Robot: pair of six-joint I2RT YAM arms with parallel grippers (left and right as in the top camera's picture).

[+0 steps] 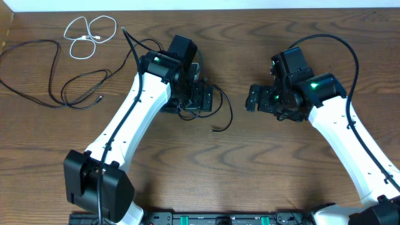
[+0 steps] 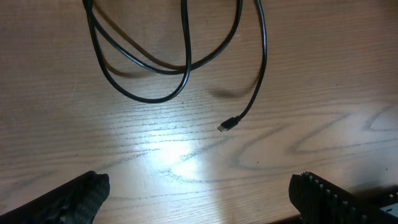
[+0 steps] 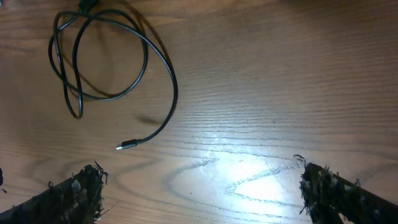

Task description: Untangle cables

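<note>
Left gripper (image 2: 200, 182): released. The left wrist view catches its fingers (image 2: 78, 199) only at the bottom corners, cut off by the frame edge. They are spread wide, with bare table (image 2: 186, 162) between them and nothing grasped.

Right gripper (image 3: 200, 169): also released. Only the finger ends (image 3: 339, 193) are in frame, far apart, with nothing between them.

Looped black cable (image 1: 220, 107): lies mid-table between the two arms, just beside the left gripper. In the overhead view part of its loops is hidden under the left arm's head, so the loop count is unclear. In the left wrist view the loops run off the top edge. Its free plug (image 1: 217, 129) rests on the wood. The plug type is too small to read.

Long black cable (image 1: 59, 75): sprawls in loose curves at far left, well apart from both grippers. It reaches the left frame edge.

White cable (image 1: 90, 32): coiled at top left, near the long black cable. Contact between them cannot be told.

Thin black strand (image 1: 129, 40): runs under the left arm. Whether it is a task cable or arm wiring cannot be told.
</note>
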